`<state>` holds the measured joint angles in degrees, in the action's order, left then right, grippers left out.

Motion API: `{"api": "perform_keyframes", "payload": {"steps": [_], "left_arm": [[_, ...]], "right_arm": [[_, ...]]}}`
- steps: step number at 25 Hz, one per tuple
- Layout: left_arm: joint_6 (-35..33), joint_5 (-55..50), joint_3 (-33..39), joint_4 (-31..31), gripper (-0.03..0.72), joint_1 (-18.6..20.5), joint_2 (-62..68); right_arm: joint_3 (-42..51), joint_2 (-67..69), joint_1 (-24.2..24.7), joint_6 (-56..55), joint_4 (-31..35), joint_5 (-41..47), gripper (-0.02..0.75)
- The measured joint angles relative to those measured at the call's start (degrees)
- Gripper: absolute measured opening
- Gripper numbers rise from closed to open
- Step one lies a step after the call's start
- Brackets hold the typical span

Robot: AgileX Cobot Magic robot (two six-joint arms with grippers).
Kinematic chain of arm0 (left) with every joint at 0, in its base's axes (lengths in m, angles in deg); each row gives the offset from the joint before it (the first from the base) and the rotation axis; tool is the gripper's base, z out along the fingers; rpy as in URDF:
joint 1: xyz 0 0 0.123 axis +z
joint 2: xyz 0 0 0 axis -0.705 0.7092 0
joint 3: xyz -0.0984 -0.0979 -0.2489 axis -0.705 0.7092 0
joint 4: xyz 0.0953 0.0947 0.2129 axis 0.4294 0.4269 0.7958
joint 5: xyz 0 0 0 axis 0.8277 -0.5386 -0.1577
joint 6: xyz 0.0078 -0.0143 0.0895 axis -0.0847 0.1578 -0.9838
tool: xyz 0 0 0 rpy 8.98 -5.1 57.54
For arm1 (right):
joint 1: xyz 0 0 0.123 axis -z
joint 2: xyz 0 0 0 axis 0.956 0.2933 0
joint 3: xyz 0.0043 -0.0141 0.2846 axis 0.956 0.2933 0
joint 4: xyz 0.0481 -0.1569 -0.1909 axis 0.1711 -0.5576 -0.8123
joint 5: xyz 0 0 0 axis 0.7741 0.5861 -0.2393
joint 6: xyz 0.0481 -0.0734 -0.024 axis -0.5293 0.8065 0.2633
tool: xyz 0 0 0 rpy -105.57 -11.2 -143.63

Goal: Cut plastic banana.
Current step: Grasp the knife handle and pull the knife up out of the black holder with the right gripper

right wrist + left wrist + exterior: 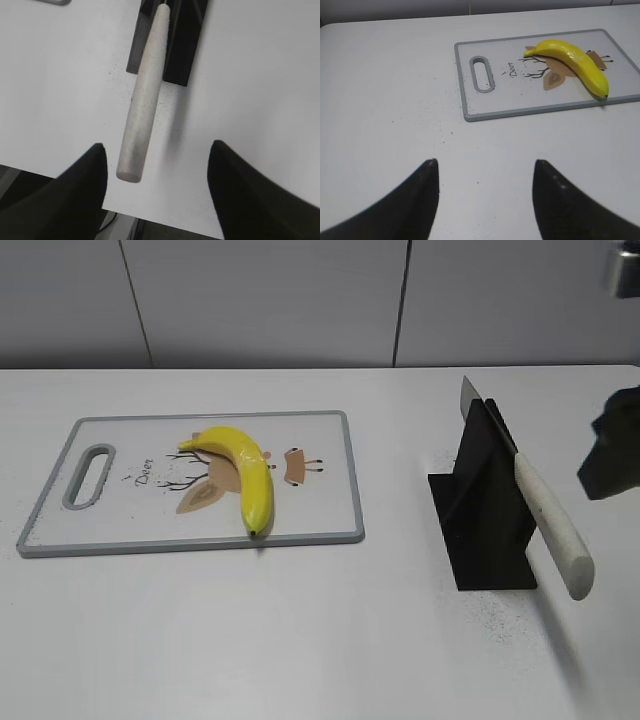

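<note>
Step in hand, probably: fetching knife (545, 525) from black stand (480, 520). Right gripper (155, 195) wide open, empty; handle at twelve o'clock. Next: straddle, clamp. Left gripper (485, 200) likewise open, empty; plastic banana (575, 62) at one o'clock, uncut.

The plastic banana (244, 472) (576, 62) is glossy bright yellow, curved and whole. It lies flat on the grey-rimmed cutting board (335, 536) (520, 113), over the printed deer motif, with its stubby stem toward the board's middle and its dark tip near the front edge.
</note>
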<state>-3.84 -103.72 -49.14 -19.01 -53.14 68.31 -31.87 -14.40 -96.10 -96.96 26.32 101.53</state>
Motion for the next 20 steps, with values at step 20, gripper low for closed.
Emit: {"api": "perform_keyframes", "payload": {"steps": [20], "left_arm": [[0.00,0.00,0.00,0.01,0.581,0.00,0.00]], "right_arm": [[-1.91,22.71,-0.01,-5.87,2.96,-2.45,0.197]]}}
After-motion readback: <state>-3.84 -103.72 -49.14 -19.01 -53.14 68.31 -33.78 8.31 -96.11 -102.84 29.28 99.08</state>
